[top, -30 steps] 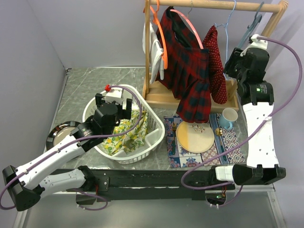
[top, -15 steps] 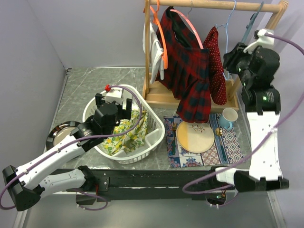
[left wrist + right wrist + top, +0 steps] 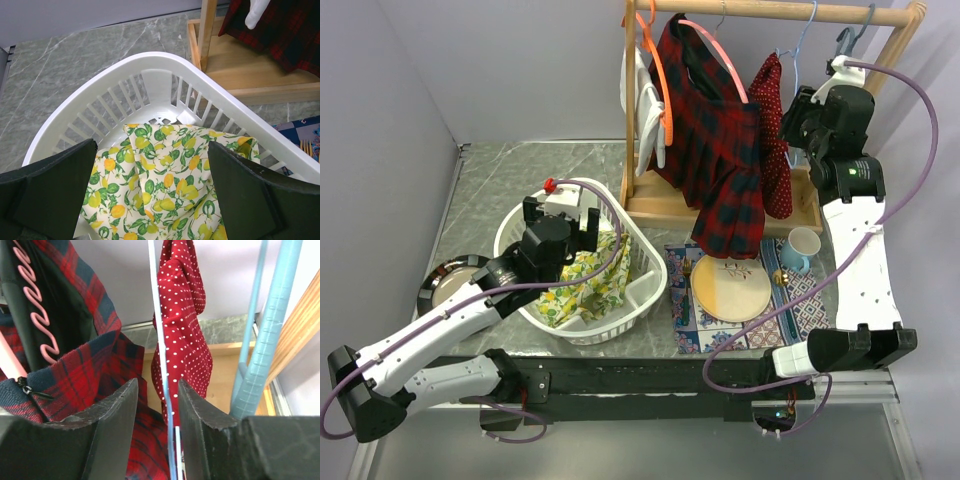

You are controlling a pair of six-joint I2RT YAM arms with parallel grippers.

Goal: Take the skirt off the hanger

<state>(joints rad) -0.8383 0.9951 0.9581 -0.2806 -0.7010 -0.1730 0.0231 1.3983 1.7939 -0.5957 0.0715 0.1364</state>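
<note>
Red-and-navy tartan skirt [image 3: 720,150] hangs lengthwise from the pink hanger [image 3: 720,62] on the wooden rail [image 3: 770,12], hem downward.
Pleated and draped. The right gripper [image 3: 157,385] is slightly parted around a light blue hanger wire [image 3: 159,340]; the left gripper [image 3: 152,150] is spread wide above the basket [image 3: 160,62].

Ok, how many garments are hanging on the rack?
3: a white garment at the left end, the plaid skirt in the middle, the red dotted garment to its right. Others could hide behind the skirt.

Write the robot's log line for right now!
skirt: on pink hanger | right tool: open, thin blue hanger between its fingers | left tool: open above lemon cloth in basket | status: skirt not yet off
</note>
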